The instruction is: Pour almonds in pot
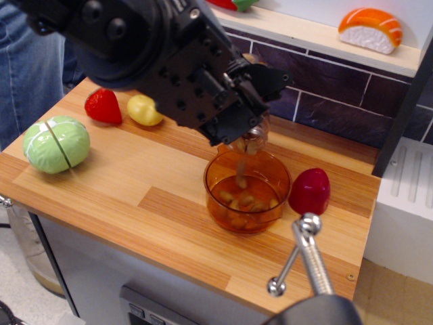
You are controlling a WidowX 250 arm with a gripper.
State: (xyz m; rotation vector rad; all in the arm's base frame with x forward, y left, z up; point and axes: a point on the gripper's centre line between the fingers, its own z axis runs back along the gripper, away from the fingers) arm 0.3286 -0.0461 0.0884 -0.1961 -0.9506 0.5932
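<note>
The translucent orange pot [223,170] stands on the wooden counter right of centre. Several tan-brown almonds [245,203] lie on its floor and one more falls in a blurred streak above them. My black gripper [252,108] hangs over the pot's back rim, shut on the clear jar [252,138]. The jar is tipped steeply, mouth down over the pot. Most of the jar is hidden by my fingers, and no label shows.
A red egg-shaped toy [310,191] touches the pot's right side. A yellow lemon [145,110], a strawberry [103,105] and a green cabbage [56,143] lie at the left. A metal rod [308,254] rises at the front right. A person in jeans [30,68] stands at the left.
</note>
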